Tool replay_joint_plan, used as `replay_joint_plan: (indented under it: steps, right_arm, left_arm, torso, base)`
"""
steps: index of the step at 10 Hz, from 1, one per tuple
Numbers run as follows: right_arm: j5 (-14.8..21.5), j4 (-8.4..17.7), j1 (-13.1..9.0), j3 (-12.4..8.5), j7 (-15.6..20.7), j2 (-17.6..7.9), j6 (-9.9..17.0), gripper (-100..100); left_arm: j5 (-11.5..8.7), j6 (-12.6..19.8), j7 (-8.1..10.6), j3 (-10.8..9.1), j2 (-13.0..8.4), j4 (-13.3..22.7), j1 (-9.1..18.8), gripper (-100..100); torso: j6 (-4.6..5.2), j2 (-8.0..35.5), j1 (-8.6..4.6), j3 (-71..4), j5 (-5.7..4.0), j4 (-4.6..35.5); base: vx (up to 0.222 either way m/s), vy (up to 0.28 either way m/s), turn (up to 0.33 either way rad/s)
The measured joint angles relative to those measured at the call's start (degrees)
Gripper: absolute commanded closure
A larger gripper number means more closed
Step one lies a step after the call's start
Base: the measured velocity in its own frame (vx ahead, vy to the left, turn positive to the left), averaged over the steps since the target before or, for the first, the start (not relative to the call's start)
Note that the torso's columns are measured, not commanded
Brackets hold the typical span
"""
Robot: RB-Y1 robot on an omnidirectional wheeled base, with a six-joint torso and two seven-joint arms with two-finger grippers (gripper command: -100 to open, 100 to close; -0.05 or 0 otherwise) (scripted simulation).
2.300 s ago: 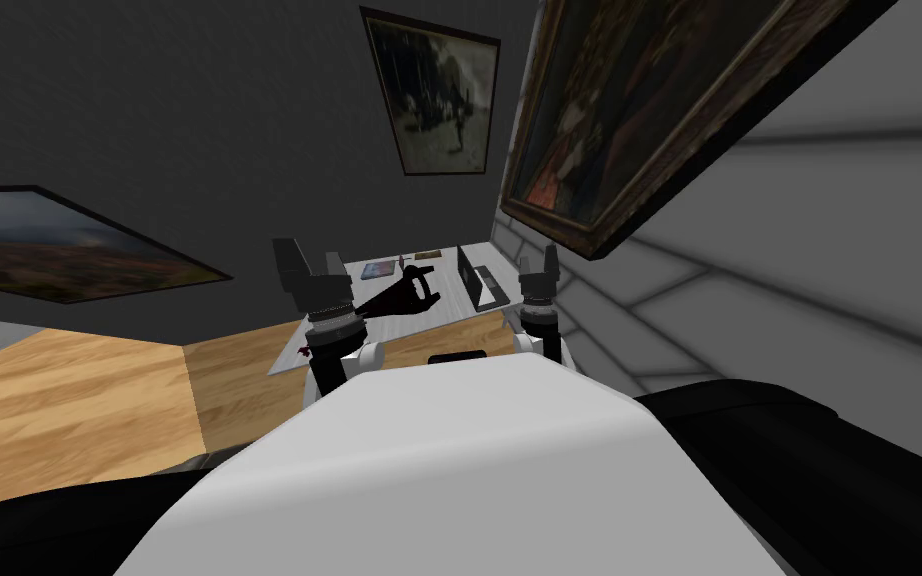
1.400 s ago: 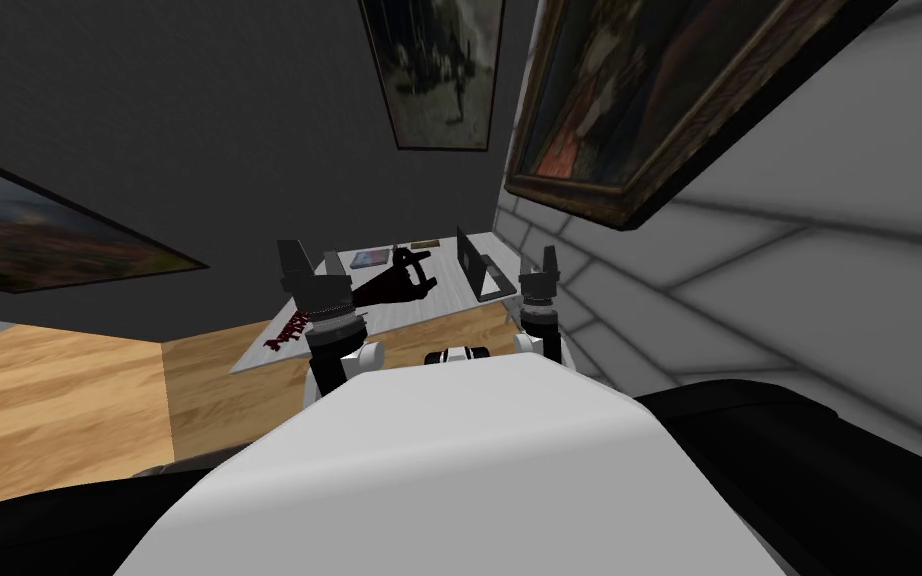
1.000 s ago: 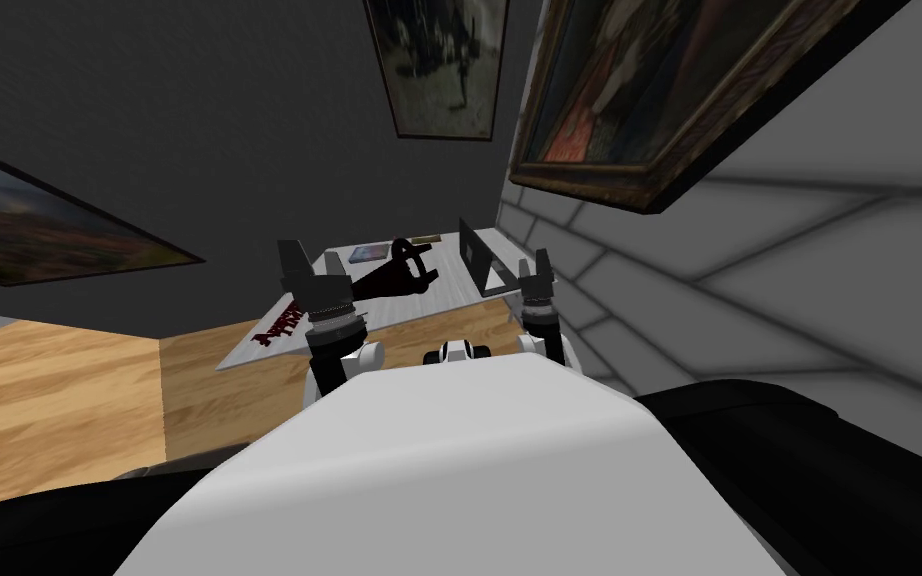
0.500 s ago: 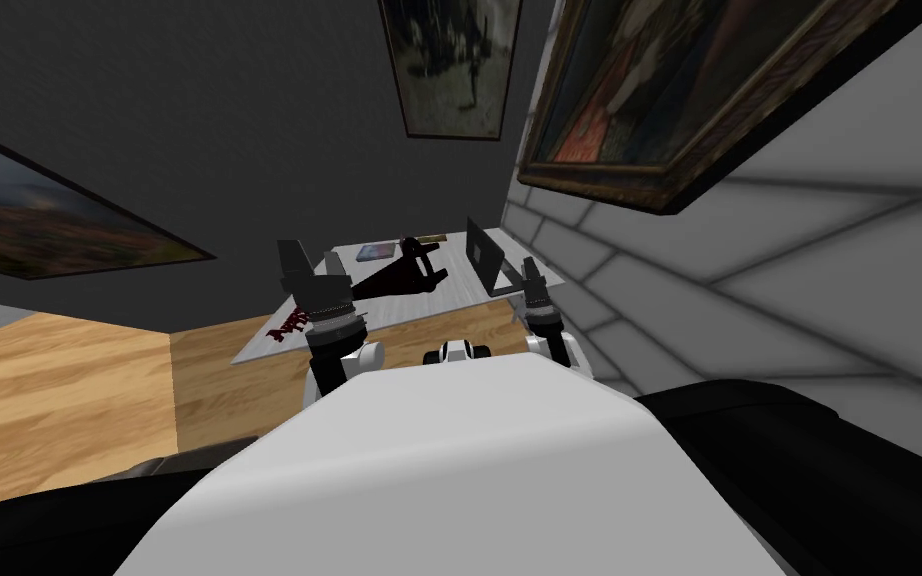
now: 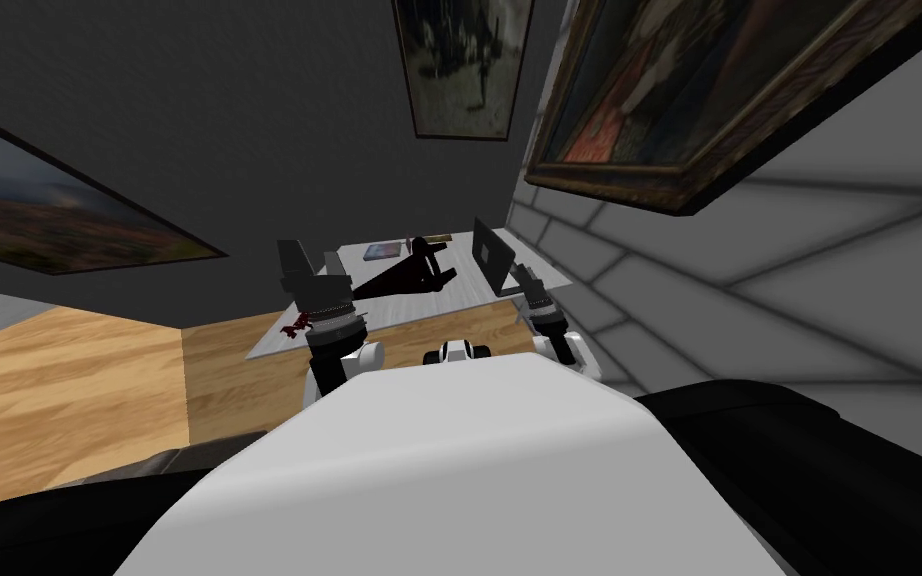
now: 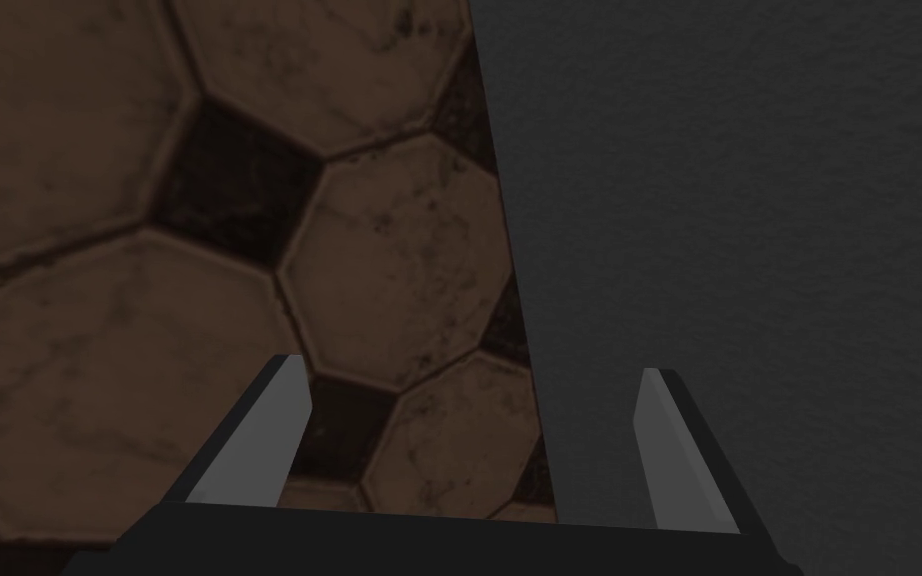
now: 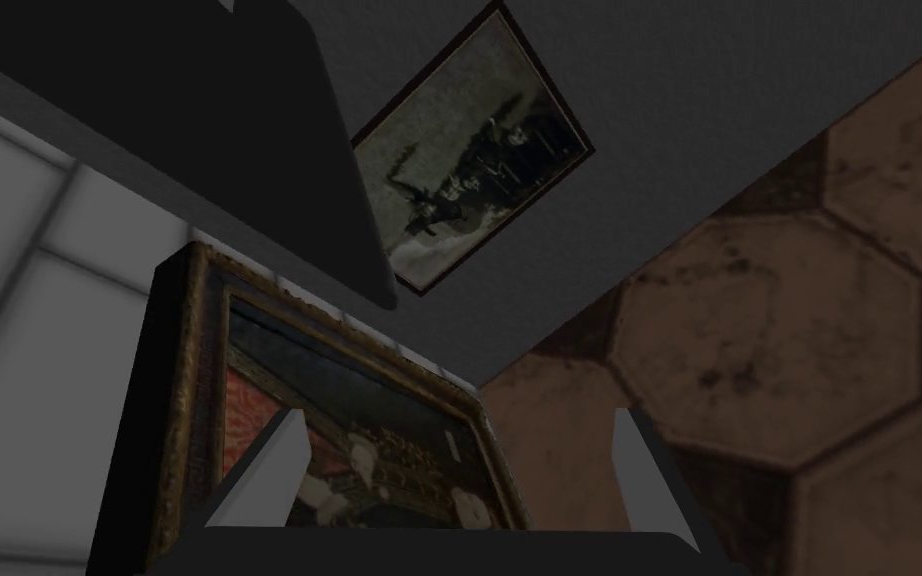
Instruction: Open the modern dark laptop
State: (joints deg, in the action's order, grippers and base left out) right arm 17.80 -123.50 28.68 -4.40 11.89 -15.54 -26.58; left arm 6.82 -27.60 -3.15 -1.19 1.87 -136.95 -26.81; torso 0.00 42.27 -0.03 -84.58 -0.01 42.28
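A dark laptop [image 5: 490, 256] stands at the right end of a white table [image 5: 399, 298], next to the tiled wall. Its lid stands raised, steeply tilted over the base. My right gripper [image 5: 526, 276] is at the laptop's near edge, leaning toward it and hiding part of the base. In the right wrist view that gripper [image 7: 464, 470] is open with nothing between its fingers, and a dark flat slab [image 7: 199, 130] looms close beyond them. My left gripper [image 5: 311, 260] is held up over the table's left part, and in its wrist view [image 6: 464, 450] it is open and empty.
On the table lie a black hand-shaped object [image 5: 404, 279], a small book [image 5: 381, 251] at the far edge and a dark red item [image 5: 297, 323] at the near left corner. Framed pictures hang on the dark wall and on the tiled wall [image 5: 649, 290] on the right. Wood floor [image 5: 99, 380] spreads on the left.
My view has shifted as I turned and drew closer to the table. My right gripper has dropped and leaned in toward the laptop's near edge. The left arm has kept its pose.
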Motion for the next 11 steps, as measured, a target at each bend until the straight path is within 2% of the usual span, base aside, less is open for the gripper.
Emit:
replay_joint_plan:
  steps: [11]
  right_arm:
    - [11.23,6.23,-0.68,-5.72,11.85,-8.46,3.14,-100]
  left_arm:
    - [0.0,0.0,0.0,0.0,0.0,0.0,0.0,0]
  torso:
    - [0.0,0.01,0.04,0.0,0.01,0.0]
  base:
    - [0.003,0.057,0.025]
